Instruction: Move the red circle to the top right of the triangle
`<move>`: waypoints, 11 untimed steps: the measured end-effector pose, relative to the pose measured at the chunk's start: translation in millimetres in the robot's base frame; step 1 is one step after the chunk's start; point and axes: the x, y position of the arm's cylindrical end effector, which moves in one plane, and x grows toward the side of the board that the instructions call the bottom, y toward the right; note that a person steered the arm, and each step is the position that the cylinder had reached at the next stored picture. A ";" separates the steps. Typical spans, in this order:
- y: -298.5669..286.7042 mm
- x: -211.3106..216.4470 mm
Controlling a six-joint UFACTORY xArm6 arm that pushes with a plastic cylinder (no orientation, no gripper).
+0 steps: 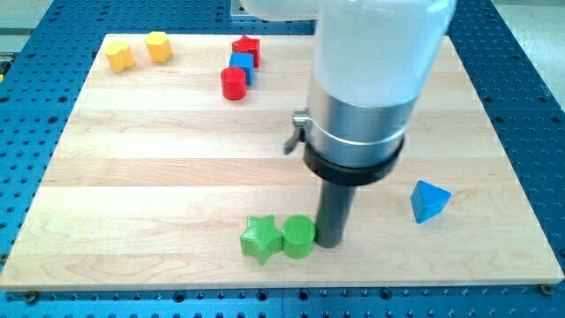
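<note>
The red circle [233, 84] stands near the view's top, left of centre, touching a blue cube [241, 66] above it. The blue triangle [429, 201] lies far off at the view's lower right. My tip [329, 243] rests on the board near the view's bottom centre, right beside a green circle [298, 237]. It is far below and to the right of the red circle, and well left of the triangle.
A green star [261, 239] touches the green circle's left side. A red star [245, 47] sits above the blue cube. Two yellow blocks [120, 56] [158, 46] lie at the view's top left. The wooden board [132, 177] is edged by a blue perforated table.
</note>
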 end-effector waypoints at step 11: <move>49.9 -215.0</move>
